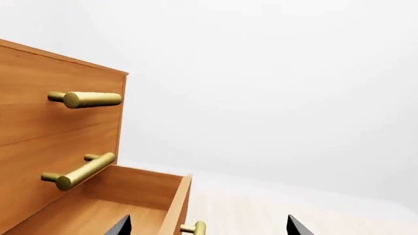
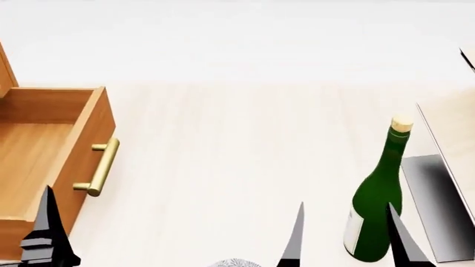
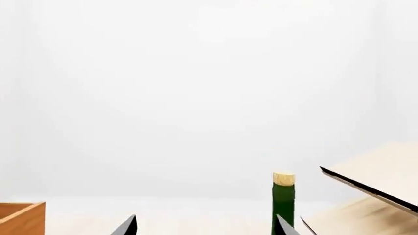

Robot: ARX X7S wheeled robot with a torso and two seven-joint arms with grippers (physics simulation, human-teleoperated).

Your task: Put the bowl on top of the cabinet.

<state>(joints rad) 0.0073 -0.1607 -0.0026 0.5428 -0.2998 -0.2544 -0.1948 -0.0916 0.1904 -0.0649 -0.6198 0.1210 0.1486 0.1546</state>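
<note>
The bowl (image 2: 236,262) shows only as a grey-speckled sliver of rim at the head view's near edge, on the counter (image 2: 222,144), just left of the right claw (image 2: 345,236). That claw is open and empty; so is the left claw (image 1: 205,226). Lower the right claw straight over the rim, then lift well above the cabinet (image 1: 58,127).

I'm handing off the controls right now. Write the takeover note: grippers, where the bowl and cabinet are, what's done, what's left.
Left gripper: open, empty, near the cabinet's pulled-out bottom drawer.
Right gripper: open, empty, beside the green bottle.
Bowl: only its speckled rim shows at the head view's bottom edge, on the table, left of the right gripper.
Done: nothing; bowl not grasped.
Left: grasp the bowl, lift it, set it on the cabinet's top.
</note>
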